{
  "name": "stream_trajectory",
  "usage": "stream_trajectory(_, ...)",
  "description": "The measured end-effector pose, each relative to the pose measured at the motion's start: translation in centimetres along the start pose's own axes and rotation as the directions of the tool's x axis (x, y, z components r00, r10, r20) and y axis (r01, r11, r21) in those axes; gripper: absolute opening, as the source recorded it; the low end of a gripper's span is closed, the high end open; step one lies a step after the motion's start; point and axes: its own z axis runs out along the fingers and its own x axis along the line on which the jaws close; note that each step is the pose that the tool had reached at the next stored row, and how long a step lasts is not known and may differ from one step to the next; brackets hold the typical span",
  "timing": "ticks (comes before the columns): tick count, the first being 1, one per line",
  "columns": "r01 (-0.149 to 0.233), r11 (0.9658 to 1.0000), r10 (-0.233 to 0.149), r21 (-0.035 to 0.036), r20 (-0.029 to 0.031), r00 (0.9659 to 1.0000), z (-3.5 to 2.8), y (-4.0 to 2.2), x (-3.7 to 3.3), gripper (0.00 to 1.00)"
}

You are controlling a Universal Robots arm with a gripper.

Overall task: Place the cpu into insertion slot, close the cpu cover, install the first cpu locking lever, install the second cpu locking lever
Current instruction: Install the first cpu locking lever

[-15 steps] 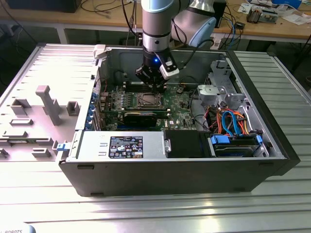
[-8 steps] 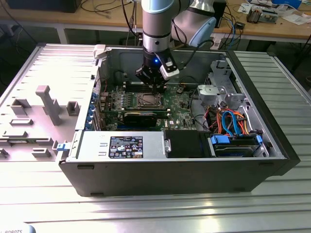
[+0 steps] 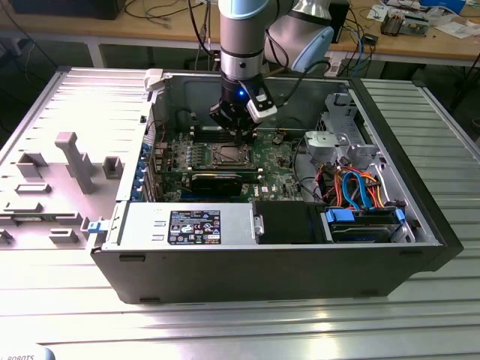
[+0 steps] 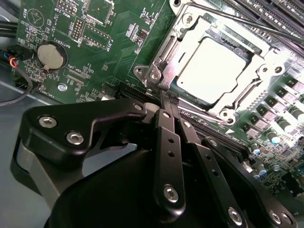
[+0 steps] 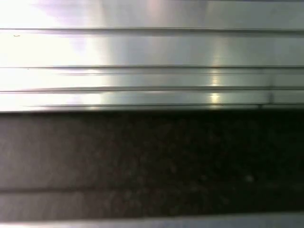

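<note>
In the second wrist view the cpu (image 4: 213,64) lies flat in the insertion slot (image 4: 167,47), its silver top showing through the window of the cpu cover (image 4: 259,78), which lies down over it. One thin locking lever (image 4: 242,20) runs along one side of the socket, and another thin rod (image 4: 202,115) runs along the side nearest the fingers. My gripper (image 4: 163,97) is shut, its black fingers (image 4: 167,142) pressed together with the tips at the socket's corner. In the exterior view the gripper (image 3: 238,133) hangs just above the socket (image 3: 227,155) inside the open computer case.
Green motherboard (image 3: 274,161) with memory slots (image 4: 280,19), a coin battery (image 4: 51,56) and a black expansion card (image 3: 217,180). Case walls (image 3: 262,262) ring the board; a drive cage with blue and orange cables (image 3: 360,187) lies toward the exterior view's right. A grey fixture tray (image 3: 67,172) lies outside the case.
</note>
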Motion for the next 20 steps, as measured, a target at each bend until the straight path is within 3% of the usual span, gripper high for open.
stream_trajectory(9, 0.0, 1.0, 0.0, 0.0018, 0.0, 1.0, 0.13, 0.0, -0.14, 0.11)
stream_trajectory(17, 0.001, 0.9999, -0.001, 0.0134, 0.0001, 1.0, 0.47, -0.01, -0.16, 0.11)
stream_trajectory(20, 0.001, 0.9999, -0.001, 0.0141, 0.0001, 1.0, 0.56, -0.02, -0.15, 0.11)
